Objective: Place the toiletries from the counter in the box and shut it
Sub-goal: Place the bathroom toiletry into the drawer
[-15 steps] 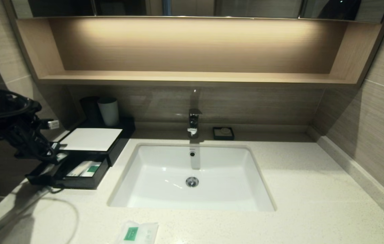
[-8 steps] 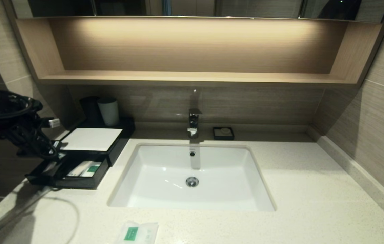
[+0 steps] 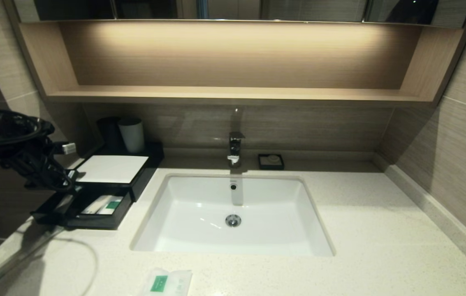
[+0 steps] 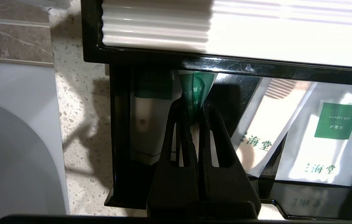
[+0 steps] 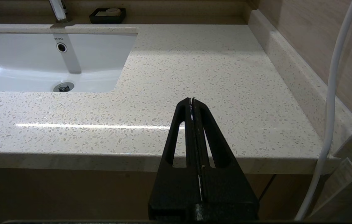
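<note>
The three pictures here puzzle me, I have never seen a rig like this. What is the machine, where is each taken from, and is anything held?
This is a two-armed robot at a bathroom counter with an inset sink.

The wide picture comes from a camera on its head. The other two come from cameras on its wrists, looking along each claw.

The left claw is over the pulled-out drawer of the black box left of the sink. It is shut on a thin wrapped item with a green label, probably a toothbrush. Flat white packets already lie in the drawer.

The right claw is shut on nothing, parked in front of the counter's edge.

One white sachet lies at the counter's front edge. A cup stands behind the box, a soap dish beside the tap.
</note>
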Motion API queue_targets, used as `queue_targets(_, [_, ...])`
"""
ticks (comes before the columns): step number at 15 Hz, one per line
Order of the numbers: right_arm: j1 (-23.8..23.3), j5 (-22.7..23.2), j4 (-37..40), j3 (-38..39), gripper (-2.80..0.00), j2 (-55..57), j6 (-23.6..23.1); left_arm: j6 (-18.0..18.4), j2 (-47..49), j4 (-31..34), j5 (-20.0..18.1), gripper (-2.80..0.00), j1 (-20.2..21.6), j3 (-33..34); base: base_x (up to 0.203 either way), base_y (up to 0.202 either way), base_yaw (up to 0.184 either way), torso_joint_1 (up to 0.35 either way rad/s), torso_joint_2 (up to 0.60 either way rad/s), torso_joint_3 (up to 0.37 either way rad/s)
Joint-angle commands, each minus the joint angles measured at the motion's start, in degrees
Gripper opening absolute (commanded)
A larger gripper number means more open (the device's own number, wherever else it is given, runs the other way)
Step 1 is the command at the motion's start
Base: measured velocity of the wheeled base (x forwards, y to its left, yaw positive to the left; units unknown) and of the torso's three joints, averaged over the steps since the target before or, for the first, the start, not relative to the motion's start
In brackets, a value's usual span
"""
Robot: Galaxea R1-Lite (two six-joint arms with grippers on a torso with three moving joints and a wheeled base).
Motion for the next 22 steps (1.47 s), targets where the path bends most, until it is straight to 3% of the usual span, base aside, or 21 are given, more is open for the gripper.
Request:
queue_targets(1, [0.0, 0.0, 0.0, 0.1, -2.8, 0.0, 0.0, 0.0, 0.4, 0.2, 0.1, -2.8, 0.0, 0.0, 0.0, 0.0, 0.0, 0.0, 0.0, 0.0])
queue_targets(5, [0.0, 0.0, 0.0, 0.1, -2.8, 0.0, 0.0, 0.0, 0.4, 0.3, 0.5, -2.8, 0.0, 0.1, 0.0, 0.0, 0.0, 0.0, 0.0, 0.0])
queue_targets(6, [0.0, 0.0, 0.0, 0.0, -2.8, 0.0, 0.0, 0.1, 0.4, 0.5, 0.6, 0.0, 0.0, 0.1, 0.0, 0.0, 0.0, 0.0, 0.0, 0.0])
queue_targets(22, [0.0, 0.0, 0.0, 0.0, -2.8, 0.0, 0.0, -1.1, -5.5, 3.8, 0.3, 0.0, 0.0, 0.3, 0.0, 0.0, 0.0, 0.0, 0.0, 0.0])
